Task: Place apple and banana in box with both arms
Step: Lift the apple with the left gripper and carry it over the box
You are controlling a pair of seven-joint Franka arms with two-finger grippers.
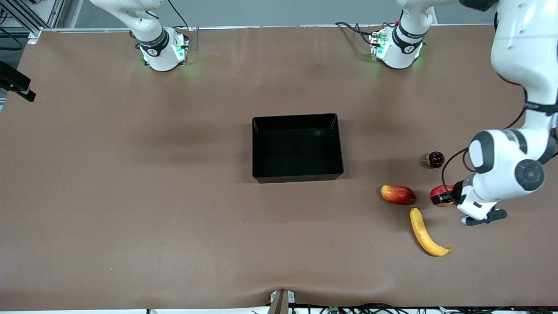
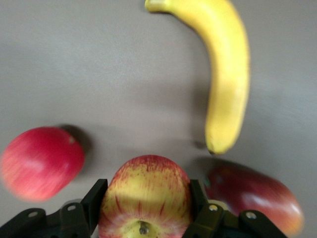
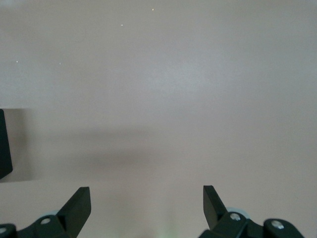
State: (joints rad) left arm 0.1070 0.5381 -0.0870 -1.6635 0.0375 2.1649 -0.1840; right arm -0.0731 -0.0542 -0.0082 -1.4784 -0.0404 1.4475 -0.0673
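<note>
The apple (image 1: 437, 192), red with yellow streaks, sits between the fingers of my left gripper (image 1: 444, 197) near the left arm's end of the table. In the left wrist view the apple (image 2: 144, 196) fills the gap of the left gripper (image 2: 145, 203), with both fingers pressed on its sides. The yellow banana (image 1: 424, 232) lies on the table just nearer the camera than the apple, and it also shows in the left wrist view (image 2: 227, 74). The black box (image 1: 296, 176) stands open at the table's middle. My right gripper (image 3: 146, 201) is open over bare table and is partly in the front view.
A red-yellow mango (image 1: 397, 194) lies beside the apple, between it and the box, and shows in the left wrist view (image 2: 255, 198). A dark red round fruit (image 1: 434, 159) lies farther from the camera. A red round fruit (image 2: 42, 161) lies close to the apple. A box corner (image 3: 4, 144) edges the right wrist view.
</note>
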